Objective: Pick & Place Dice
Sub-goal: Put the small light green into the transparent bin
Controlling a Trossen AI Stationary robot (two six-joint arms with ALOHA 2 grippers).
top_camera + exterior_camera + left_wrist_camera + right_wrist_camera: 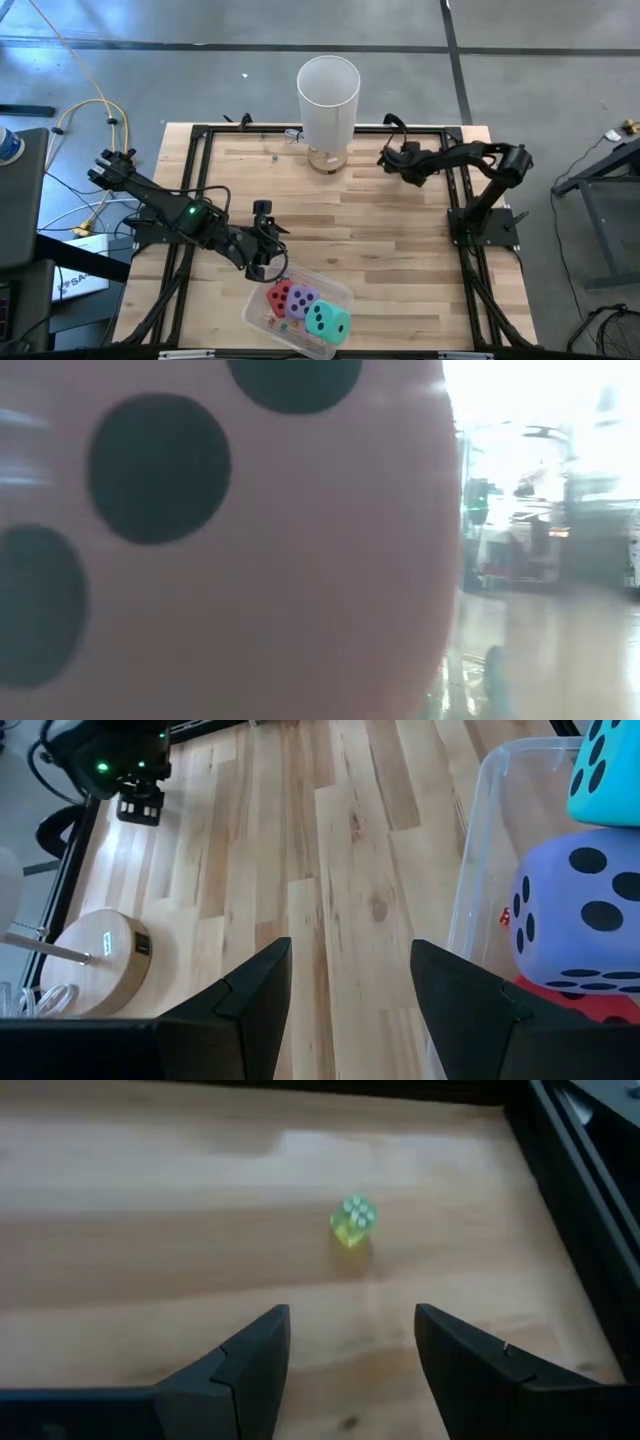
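High view: my left gripper [268, 262] hovers, fingers spread and empty, just beside the clear tub [335, 290] at the table's [400, 240] near edge.
Dice: the red die [279, 296], purple die [302, 303] and teal die [326, 321] sit packed together inside the tub.
Right gripper [388, 160]: fingers spread, over bare wood near the white cylinder [328, 95].
Right wrist: a small yellow-green die [353, 1219] lies ahead of my fingers.
Low view: a pink die [220, 540] fills the lens.

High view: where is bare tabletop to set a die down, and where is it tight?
The widest bare wood lies mid-table, between the white cylinder, the right pincer and the clear bin. The near-right corner also looks free. Tight spots: around the left pincer beside the bin, and inside it, where the red, purple and teal dice crowd.
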